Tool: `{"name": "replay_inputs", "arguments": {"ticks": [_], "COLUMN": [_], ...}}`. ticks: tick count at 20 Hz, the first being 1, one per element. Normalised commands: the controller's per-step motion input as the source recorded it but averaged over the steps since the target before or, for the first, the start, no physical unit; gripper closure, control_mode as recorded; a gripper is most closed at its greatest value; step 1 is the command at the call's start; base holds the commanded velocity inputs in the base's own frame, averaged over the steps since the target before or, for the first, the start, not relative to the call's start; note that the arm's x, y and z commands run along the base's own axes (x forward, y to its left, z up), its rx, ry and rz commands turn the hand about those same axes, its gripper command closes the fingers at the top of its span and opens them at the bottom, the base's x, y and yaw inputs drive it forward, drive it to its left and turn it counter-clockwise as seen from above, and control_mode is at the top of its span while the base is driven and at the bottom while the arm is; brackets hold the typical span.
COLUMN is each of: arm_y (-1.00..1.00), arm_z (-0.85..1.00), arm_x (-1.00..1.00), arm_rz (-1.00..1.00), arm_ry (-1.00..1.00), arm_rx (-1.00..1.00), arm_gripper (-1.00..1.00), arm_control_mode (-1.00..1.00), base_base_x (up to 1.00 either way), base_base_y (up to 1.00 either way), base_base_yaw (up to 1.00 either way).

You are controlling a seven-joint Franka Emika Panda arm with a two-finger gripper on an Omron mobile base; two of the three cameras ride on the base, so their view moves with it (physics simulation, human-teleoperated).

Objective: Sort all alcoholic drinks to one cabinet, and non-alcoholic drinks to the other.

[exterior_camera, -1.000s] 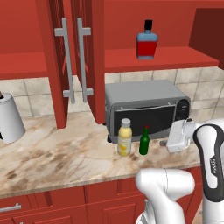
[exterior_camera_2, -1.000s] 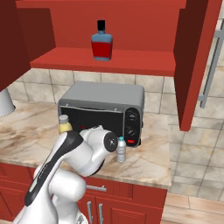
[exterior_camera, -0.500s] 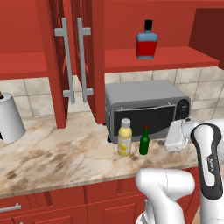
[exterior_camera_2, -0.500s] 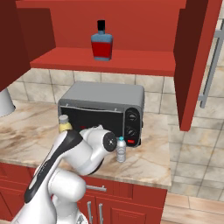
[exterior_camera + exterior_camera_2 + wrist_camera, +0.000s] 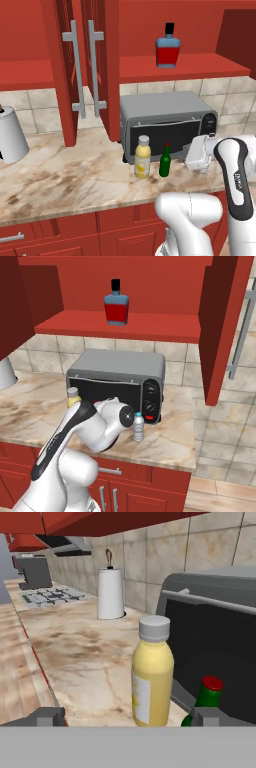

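Observation:
The pale-yellow juice bottle (image 5: 143, 157) and the slim dark-green bottle (image 5: 165, 161) stand side by side on the counter in front of the toaster oven. My gripper (image 5: 190, 159) hovers just right of them, open and holding nothing. In the hand view the juice bottle (image 5: 152, 679) stands ahead between the wide-apart fingertips (image 5: 48, 716), with the green bottle (image 5: 206, 699) to its right. The small water bottle (image 5: 138, 427) stands at the oven's right front corner. On the red shelf (image 5: 200, 64) of the open wall cabinet above stands the red-and-blue bottle (image 5: 167, 47).
A grey toaster oven (image 5: 165, 120) sits against the tiled wall. Two open doors with silver handles (image 5: 85, 65) hang left of the shelf, and a door with one handle (image 5: 240, 331) hangs at its right. A paper towel roll (image 5: 10, 135) stands far left on the marble counter (image 5: 65, 175).
The hand has edged slightly left toward the two bottles. The bottles have not moved and the jaws have stayed wide.

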Motion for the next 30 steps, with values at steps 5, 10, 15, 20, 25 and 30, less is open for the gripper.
{"name": "replay_inputs", "arguments": {"ticks": [5, 10, 15, 20, 25, 30], "arm_y": [0.0, 0.0, 0.0, -0.13, -0.17, -0.13], "arm_z": [-0.06, -0.11, -0.03, 0.0, 0.0, 0.0], "arm_x": [0.03, 0.04, 0.13, 0.03, 0.0, 0.02], "arm_rz": [0.0, 0.0, 0.0, 0.0, 0.0, 0.0], "arm_ry": [0.0, 0.0, 0.0, 0.0, 0.0, 0.01], "arm_rx": [0.01, 0.01, 0.02, 0.05, 0.05, 0.02], "arm_gripper": [-1.0, -1.0, -1.0, -1.0, -1.0, -1.0], "arm_control_mode": [-1.0, -1.0, -1.0, -1.0, -1.0, -1.0], "base_base_x": [0.0, 0.0, 0.0, 0.0, 0.0, 0.0], "base_base_y": [0.0, 0.0, 0.0, 0.0, 0.0, 0.0], "base_base_yaw": [0.0, 0.0, 0.0, 0.0, 0.0, 0.0]}}
